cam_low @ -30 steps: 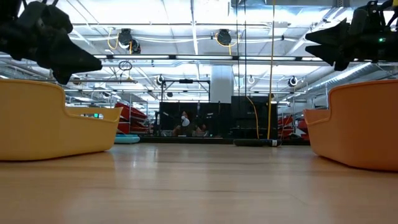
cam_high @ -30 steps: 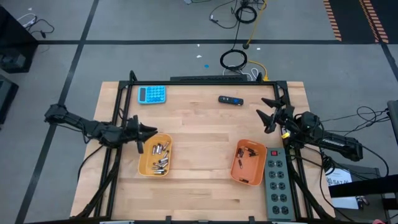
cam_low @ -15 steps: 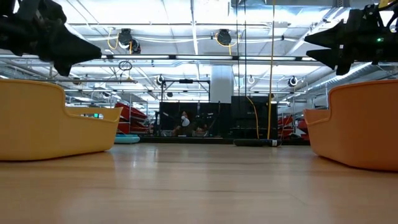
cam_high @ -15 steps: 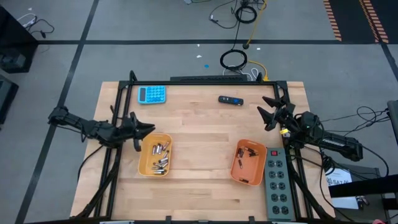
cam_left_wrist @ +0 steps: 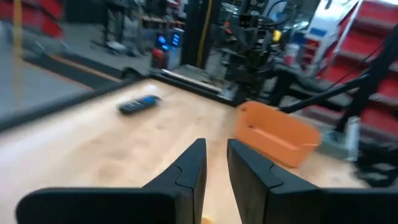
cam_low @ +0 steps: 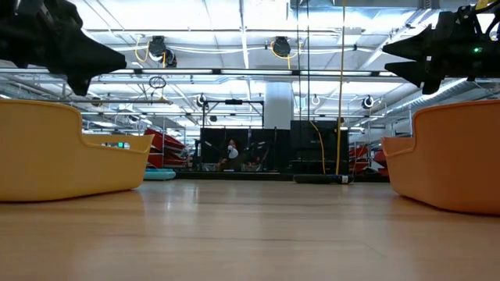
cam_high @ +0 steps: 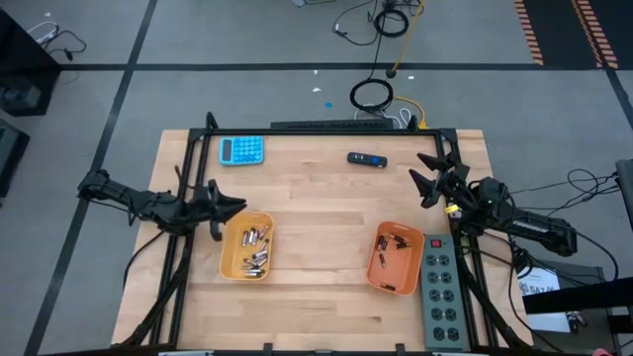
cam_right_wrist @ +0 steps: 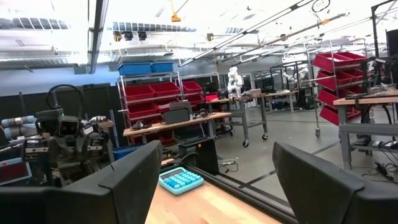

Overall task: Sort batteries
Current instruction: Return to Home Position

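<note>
The left end effector is open only a crack: its two dark fingers stand nearly parallel with a thin gap between them. Nothing is held and nothing is touched. It hovers above the left edge of the pale wooden bench, just beside the far left corner of the yellow plastic tray. Its arm reaches in low and almost level from the left side.

The right end effector is spread wide and empty. It hangs over the bench's right edge, beyond the orange plastic tray and apart from it. Its arm runs in from the right, above the grey power strip.

The larger silvery cylindrical batteries lie in a loose heap inside the yellow tray. A few smaller, darker batteries lie at the far end of the orange tray.

A light-blue calculator sits near the bench's far left corner. A black oblong gadget with a blue end lies along the far edge, well apart from both trays.
</note>
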`<action>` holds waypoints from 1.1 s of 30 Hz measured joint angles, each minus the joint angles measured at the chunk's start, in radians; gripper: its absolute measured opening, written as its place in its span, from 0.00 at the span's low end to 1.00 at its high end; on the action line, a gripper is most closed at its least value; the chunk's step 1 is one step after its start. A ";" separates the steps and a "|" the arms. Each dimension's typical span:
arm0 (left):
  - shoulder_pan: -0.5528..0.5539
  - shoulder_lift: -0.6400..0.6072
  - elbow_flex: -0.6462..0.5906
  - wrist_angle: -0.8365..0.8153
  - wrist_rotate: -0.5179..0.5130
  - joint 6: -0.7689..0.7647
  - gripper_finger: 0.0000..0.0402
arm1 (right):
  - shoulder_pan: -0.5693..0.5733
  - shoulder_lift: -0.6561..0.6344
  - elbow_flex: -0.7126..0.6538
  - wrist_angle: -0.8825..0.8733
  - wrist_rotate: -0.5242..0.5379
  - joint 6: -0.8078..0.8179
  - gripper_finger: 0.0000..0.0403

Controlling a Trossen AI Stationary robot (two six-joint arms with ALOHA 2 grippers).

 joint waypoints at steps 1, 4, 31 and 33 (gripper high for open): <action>0.000 0.000 0.000 0.000 0.018 -0.038 0.19 | 0.000 0.000 0.000 0.000 0.000 0.000 0.74; 0.000 0.000 0.000 0.000 0.053 -0.089 0.19 | 0.000 0.000 0.000 -0.002 0.000 0.000 0.74; 0.000 0.000 0.000 0.000 0.059 -0.083 0.19 | 0.000 0.001 -0.002 -0.060 -0.189 0.080 0.74; 0.000 0.000 0.000 0.000 0.058 -0.083 0.19 | 0.000 0.001 -0.002 -0.060 -0.240 0.075 0.74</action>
